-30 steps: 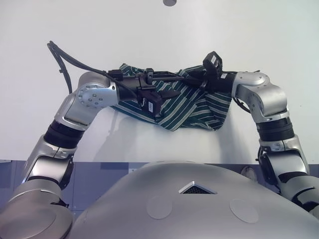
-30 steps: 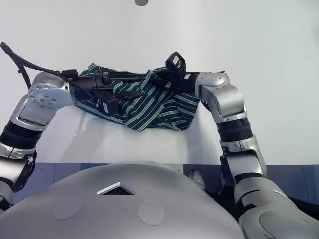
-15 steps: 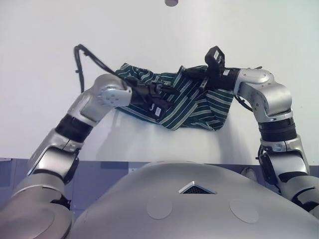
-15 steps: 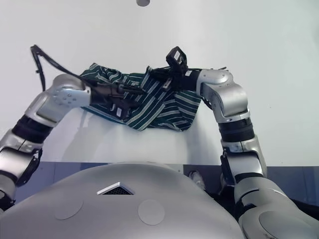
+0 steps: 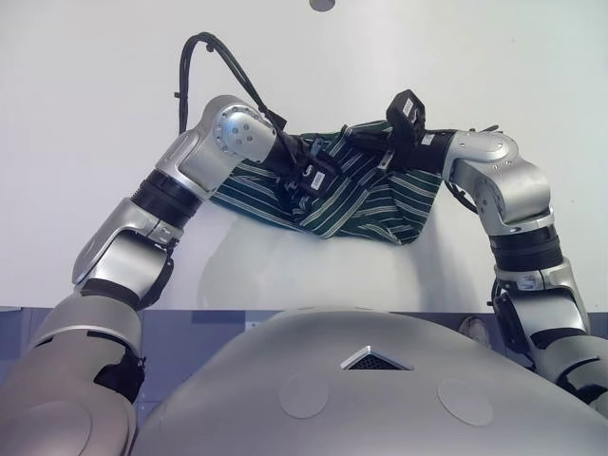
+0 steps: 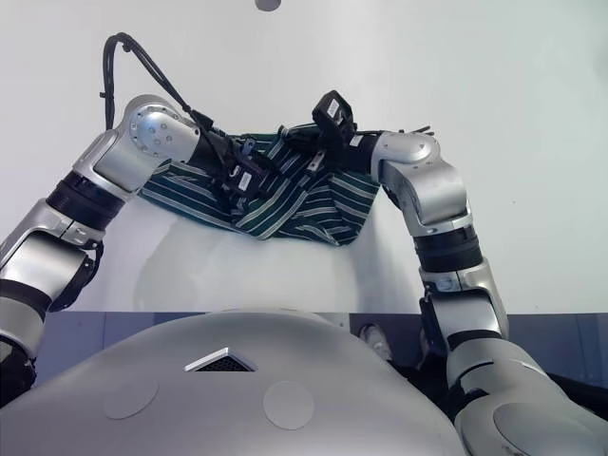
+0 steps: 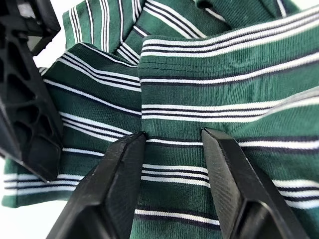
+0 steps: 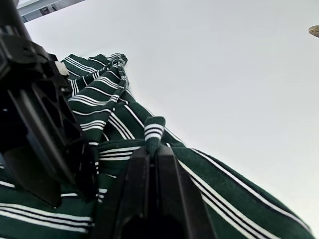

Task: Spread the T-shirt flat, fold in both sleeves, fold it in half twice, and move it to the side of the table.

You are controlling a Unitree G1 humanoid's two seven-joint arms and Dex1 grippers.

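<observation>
Found green, white-striped fabric T-shirt bunched on white table. Saw left gripper partly open over its cloth, right gripper pressed together on a raised fold.

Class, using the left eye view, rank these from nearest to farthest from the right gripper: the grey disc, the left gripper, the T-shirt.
1. T-shirt: pinched in the right gripper, so touching it.
2. left gripper: just to the robot's left, open over the T-shirt.
3. grey disc: at the far edge of the table, well beyond both.
</observation>
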